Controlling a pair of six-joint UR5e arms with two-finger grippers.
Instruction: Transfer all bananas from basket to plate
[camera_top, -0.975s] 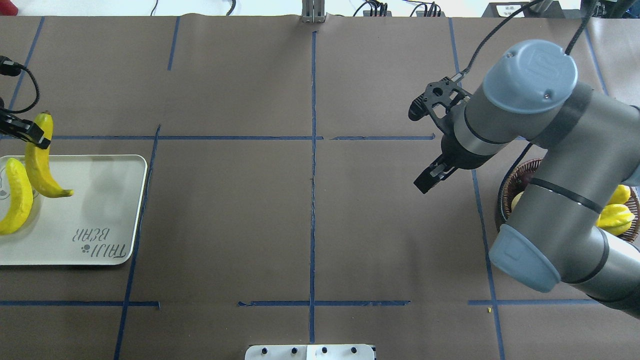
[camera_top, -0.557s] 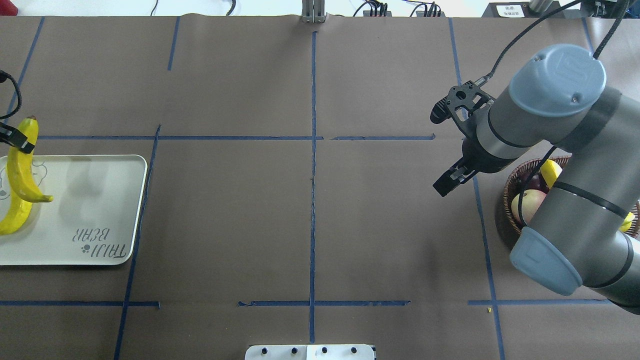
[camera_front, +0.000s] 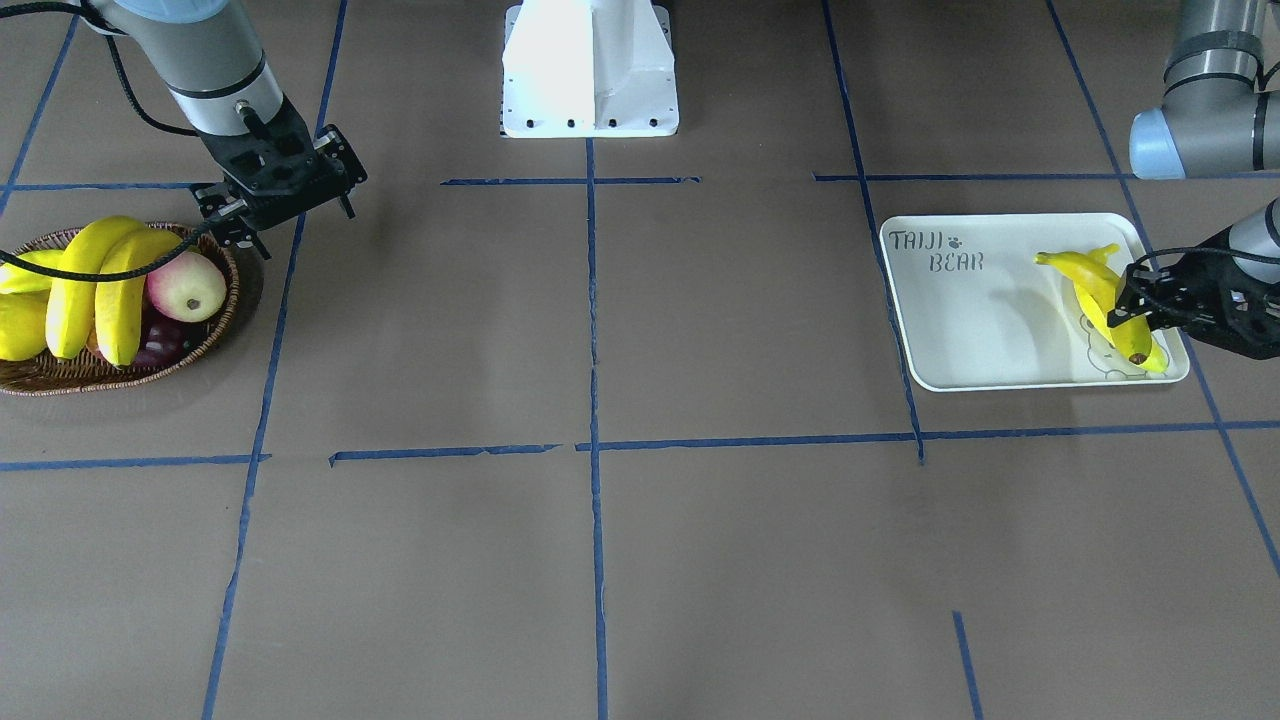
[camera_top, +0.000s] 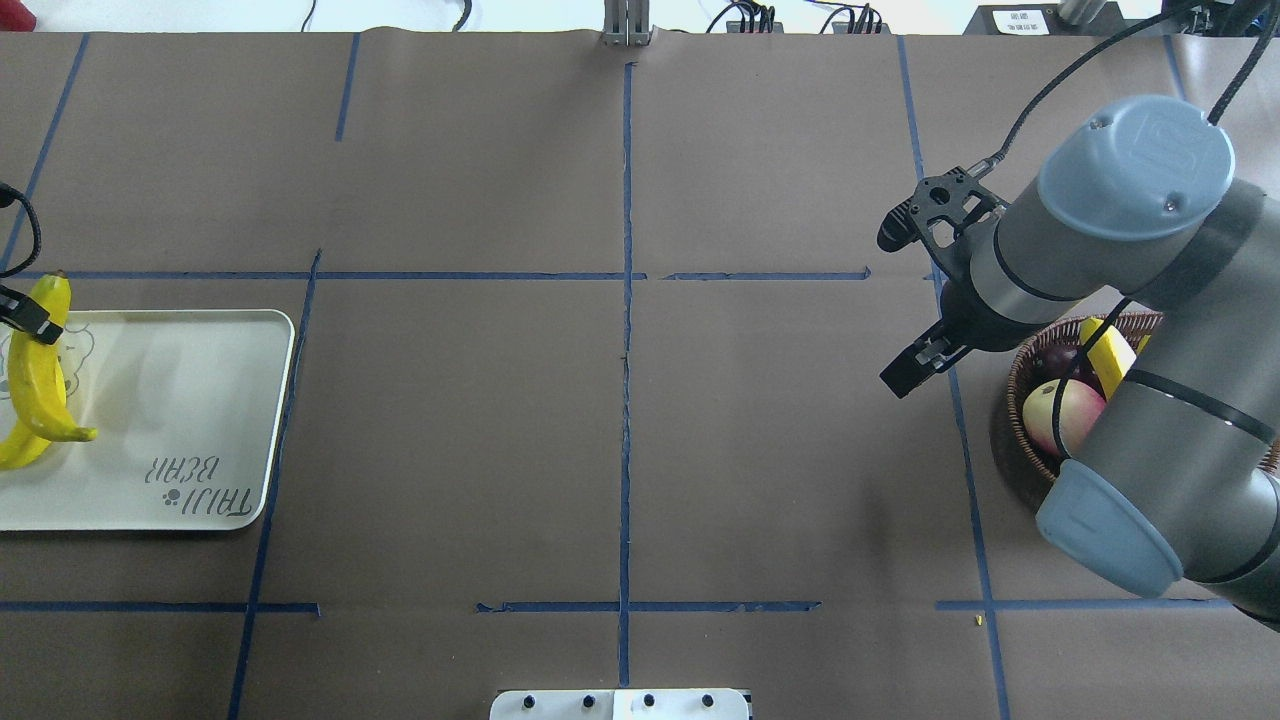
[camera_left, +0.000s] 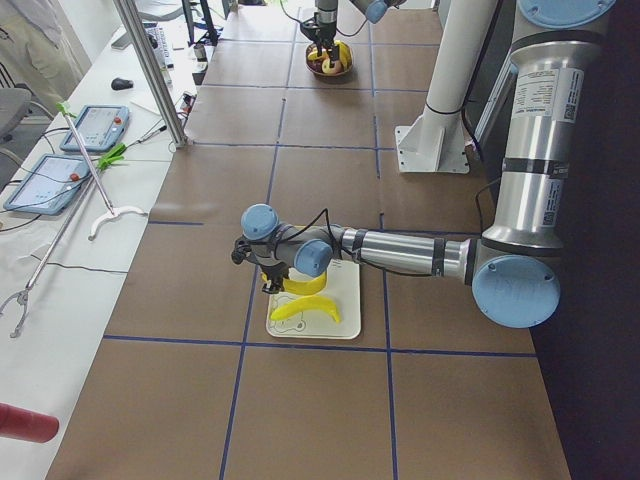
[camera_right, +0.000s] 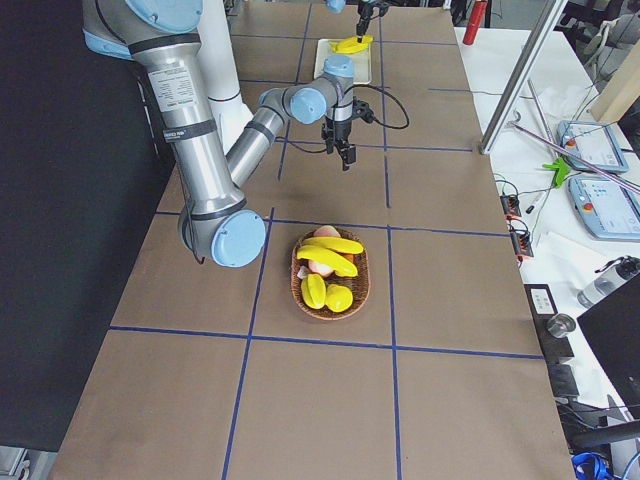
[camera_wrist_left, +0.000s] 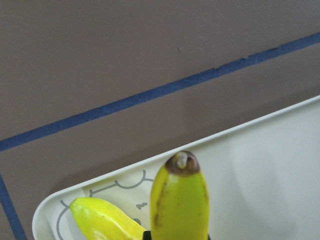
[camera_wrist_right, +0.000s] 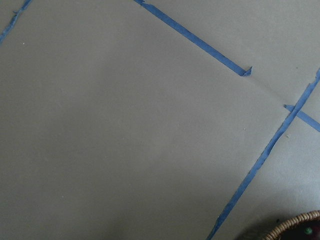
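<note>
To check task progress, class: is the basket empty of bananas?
Not empty. Two bananas lie in the basket, beside an apple, in the front-facing view.

A bright yellow banana (camera_wrist_left: 179, 205) with a dark brown tip rises end-on from the bottom edge of the picture, its skin flecked with small brown marks. Low to its left lies a second bright yellow banana (camera_wrist_left: 102, 223), only its paler end showing; whether the two touch I cannot tell. Both sit over the rounded corner of a white tray with a raised rim (camera_wrist_left: 260, 120), where a grey line drawing of a bear face (camera_wrist_left: 117, 185) shows. Beyond the rim stretches the brown paper-covered worktop (camera_wrist_left: 125, 45), crossed on a slant by a strip of blue tape (camera_wrist_left: 150, 95).
</note>
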